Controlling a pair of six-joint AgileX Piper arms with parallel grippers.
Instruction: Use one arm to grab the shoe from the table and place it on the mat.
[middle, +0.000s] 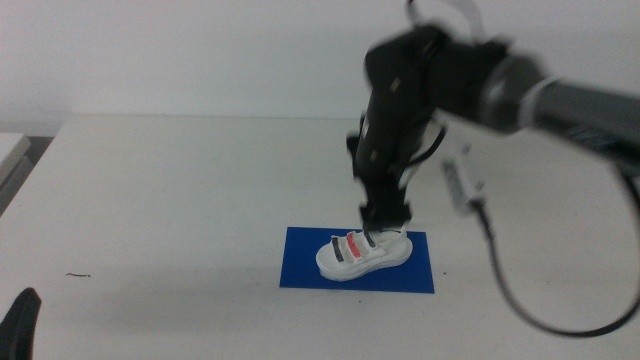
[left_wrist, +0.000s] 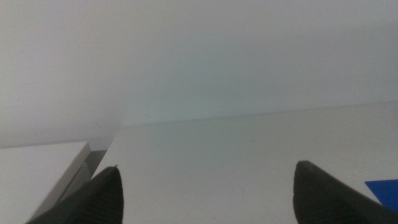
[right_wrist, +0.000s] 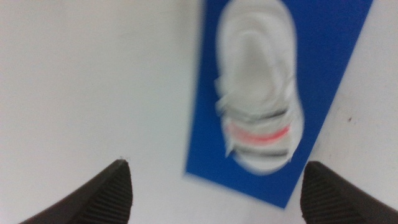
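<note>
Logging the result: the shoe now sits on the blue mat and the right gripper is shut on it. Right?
Not quite. The shoe does sit on the mat, but the right gripper is open and off it: the right wrist view shows its jaws wide apart with the shoe lying free beyond them.

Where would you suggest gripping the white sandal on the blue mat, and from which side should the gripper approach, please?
Probably from straight above, with the jaws across the shoe's width at its open heel end behind the straps. It stands upright on its sole on the mat, narrower across than along. The right gripper is already above that end, jaws open; the left gripper waits aside.
</note>
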